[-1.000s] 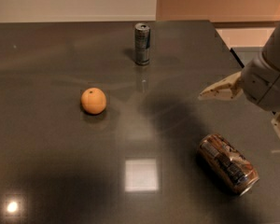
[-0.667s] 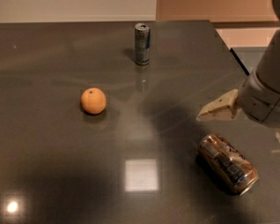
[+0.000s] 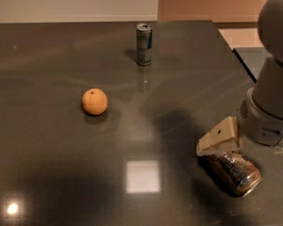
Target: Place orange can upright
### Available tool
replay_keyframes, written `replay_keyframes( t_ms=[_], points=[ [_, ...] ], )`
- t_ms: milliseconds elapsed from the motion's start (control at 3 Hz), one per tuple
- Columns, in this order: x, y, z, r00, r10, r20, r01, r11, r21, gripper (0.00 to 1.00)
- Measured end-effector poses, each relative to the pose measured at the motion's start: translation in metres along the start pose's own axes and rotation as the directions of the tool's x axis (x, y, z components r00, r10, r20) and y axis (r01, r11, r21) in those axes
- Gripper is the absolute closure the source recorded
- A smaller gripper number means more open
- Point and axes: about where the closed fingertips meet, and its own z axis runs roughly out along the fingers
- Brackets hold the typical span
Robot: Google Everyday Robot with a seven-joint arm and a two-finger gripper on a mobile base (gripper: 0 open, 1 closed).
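Status: task not complete. The orange can [image 3: 235, 173] lies on its side at the near right of the dark table [image 3: 47, 182], its length running from far left to near right, with one end facing the near right corner. It is not upright.

My claw [image 3: 218, 139] sits directly over the far-left end of the can, touching it or just above it; I cannot tell which. The claw is open, though only one pale part of it shows in front of my arm. I see no sign that the can is lifted off the surface.

Other items: a round orange fruit [image 3: 94, 101] sits well apart to the left, and a slim silver-grey can [image 3: 143, 44] stands upright at the far side. Neither is in my way.

Assessment: the approach is still under way. Remaining, in my judgement: secure a hold on the can, raise and turn it so an end faces down, set it standing on the table, then let go
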Motion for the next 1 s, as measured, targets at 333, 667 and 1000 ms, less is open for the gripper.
replay_keyframes(
  t_ms=[333, 667, 1000],
  points=[
    [-0.008, -0.011, 0.006, 0.915, -0.399, 0.062, 0.396, 0.9163, 0.062, 0.00],
    [-0.009, -0.019, 0.005, 0.871, -0.486, 0.072, 0.477, 0.8715, 0.113, 0.00],
    [-0.010, -0.025, 0.008, 0.889, -0.459, 0.012, 0.457, 0.8874, 0.059, 0.00]
  ],
)
